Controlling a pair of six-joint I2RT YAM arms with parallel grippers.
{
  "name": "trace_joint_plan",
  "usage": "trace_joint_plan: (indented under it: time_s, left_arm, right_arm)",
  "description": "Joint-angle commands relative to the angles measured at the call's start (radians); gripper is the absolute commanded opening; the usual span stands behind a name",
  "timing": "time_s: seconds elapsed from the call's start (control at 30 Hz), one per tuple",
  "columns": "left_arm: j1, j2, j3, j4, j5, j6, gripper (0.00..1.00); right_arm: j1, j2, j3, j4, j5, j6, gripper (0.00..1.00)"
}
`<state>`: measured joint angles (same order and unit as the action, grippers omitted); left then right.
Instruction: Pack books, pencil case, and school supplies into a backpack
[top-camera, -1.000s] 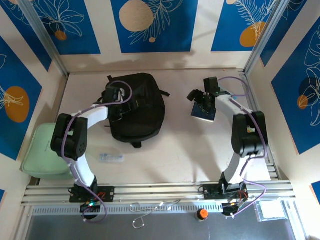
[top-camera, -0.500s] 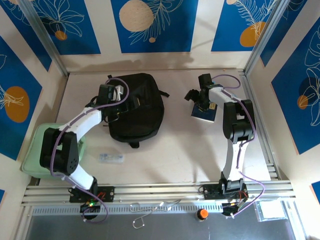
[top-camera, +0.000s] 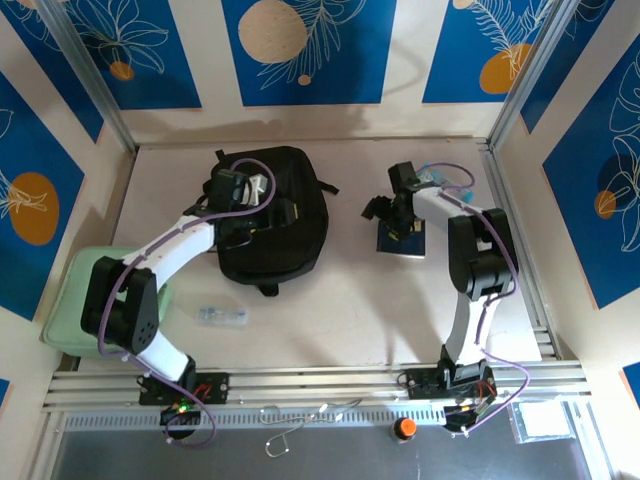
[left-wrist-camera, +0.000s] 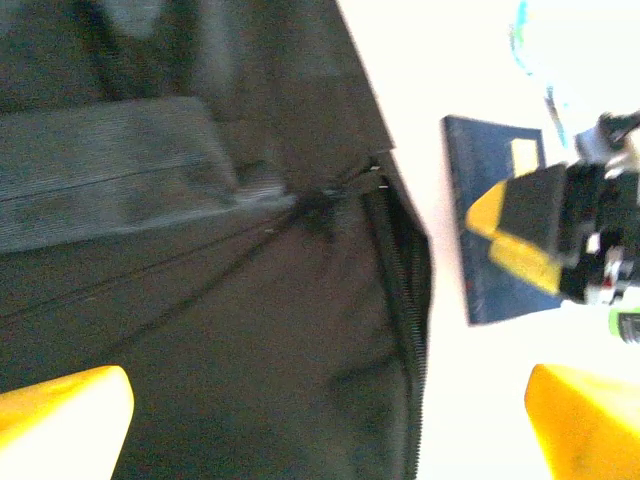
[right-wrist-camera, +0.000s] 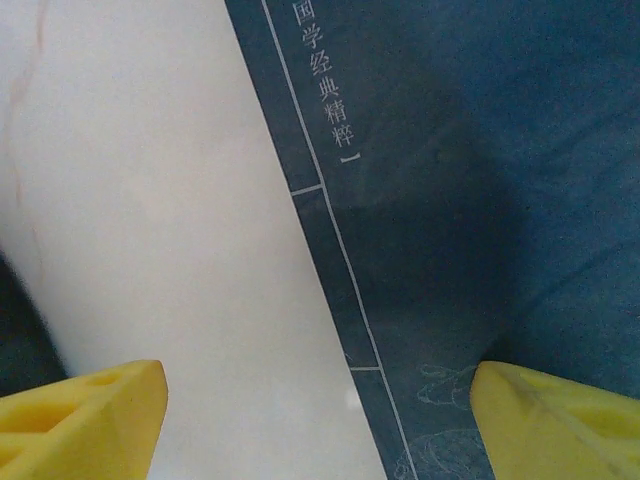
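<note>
The black backpack (top-camera: 285, 235) lies flat at the table's back left, and its zip edge (left-wrist-camera: 402, 270) runs past my left gripper (top-camera: 258, 205). That gripper (left-wrist-camera: 320, 420) hovers open over the black fabric with nothing between its yellow fingertips (left-wrist-camera: 60, 405). A thin navy book (top-camera: 405, 243) lies on the table to the right of the backpack, with a yellow label (left-wrist-camera: 525, 155). My right gripper (top-camera: 392, 218) is low over the book's left edge, open (right-wrist-camera: 320, 420). One fingertip is above the bare table, the other above the book's cover (right-wrist-camera: 450, 200).
A mint green zip case (top-camera: 85, 300) lies at the left edge beside the left arm's elbow. A small clear packet (top-camera: 222, 315) sits on the table in front of the backpack. Metal rails (top-camera: 320, 380) border the near edge.
My left gripper has opened wide and shifted right over the backpack. My right gripper has moved left and down to the book's left edge, its jaws slightly narrower.
</note>
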<state>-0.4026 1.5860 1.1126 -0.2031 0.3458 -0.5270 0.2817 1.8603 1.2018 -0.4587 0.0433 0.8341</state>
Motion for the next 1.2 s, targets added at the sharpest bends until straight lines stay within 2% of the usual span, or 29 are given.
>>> trace_joint_plan:
  time_s: [0.0, 0.17, 0.37, 0.5, 0.7, 0.83, 1.0, 1.17]
  left_arm:
    - [-0.048, 0.023, 0.044, 0.025, 0.024, -0.041, 1.00]
    - [-0.121, 0.081, 0.090, 0.052, 0.041, -0.074, 1.00]
    - [-0.192, 0.145, 0.137, 0.083, 0.035, -0.142, 0.99]
    - [-0.247, 0.175, 0.131, 0.139, 0.020, -0.196, 0.99]
    - [-0.321, 0.231, 0.157, 0.146, -0.017, -0.203, 0.96]
    - [-0.358, 0.271, 0.190, 0.121, -0.059, -0.205, 0.93]
    - [-0.398, 0.352, 0.272, 0.019, -0.122, -0.224, 0.84]
    - [-0.415, 0.427, 0.304, 0.014, -0.109, -0.261, 0.76]
  right_arm:
    - [0.075, -0.073, -0.167, 0.009, -0.082, 0.150, 0.81]
    - [0.151, -0.208, -0.199, 0.005, -0.079, 0.190, 0.79]
    - [0.071, -0.312, -0.176, -0.034, 0.003, 0.110, 0.79]
    - [-0.012, -0.295, -0.170, -0.059, -0.044, 0.005, 0.79]
    - [-0.090, -0.249, -0.182, -0.067, -0.115, -0.086, 0.78]
    - [-0.112, -0.207, -0.190, -0.068, -0.124, -0.105, 0.76]
    - [-0.125, -0.163, -0.208, -0.055, -0.143, -0.094, 0.76]
    - [-0.135, -0.158, -0.233, -0.045, -0.126, -0.067, 0.76]
